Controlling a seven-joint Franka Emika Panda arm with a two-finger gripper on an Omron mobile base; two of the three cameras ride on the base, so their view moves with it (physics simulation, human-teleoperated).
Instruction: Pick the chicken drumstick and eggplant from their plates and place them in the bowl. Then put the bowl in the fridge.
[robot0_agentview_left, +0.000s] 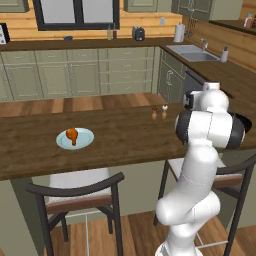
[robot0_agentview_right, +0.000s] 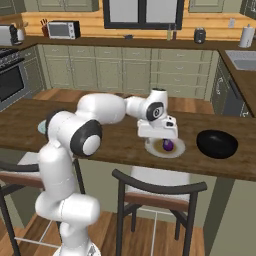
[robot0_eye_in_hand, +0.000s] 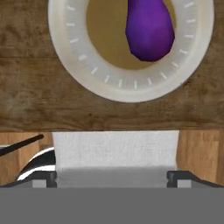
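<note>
The purple eggplant (robot0_agentview_right: 168, 145) lies on the cream-white plate (robot0_agentview_right: 179, 150) with the tan centre, on the wooden counter. My gripper (robot0_agentview_right: 162, 140) hangs just above that plate, open and holding nothing. In the hand view the eggplant (robot0_eye_in_hand: 150, 30) sits at the top right on the plate (robot0_eye_in_hand: 127, 89), well ahead of my gripper (robot0_eye_in_hand: 112, 175), whose tips stand wide apart. The orange-brown chicken drumstick (robot0_agentview_left: 73, 135) rests on the pale blue plate (robot0_agentview_left: 86, 141), far to the left on the counter. The black bowl (robot0_agentview_right: 216, 143) stands empty, just right of the eggplant's plate. The fridge is out of view.
Two dark-framed stools (robot0_agentview_left: 75, 192) (robot0_agentview_right: 157, 192) stand against the counter's near edge. Two small shakers (robot0_agentview_left: 159, 113) sit at the counter's far edge. Green cabinets, a sink (robot0_agentview_left: 192, 52) and a microwave (robot0_agentview_right: 62, 29) line the back wall.
</note>
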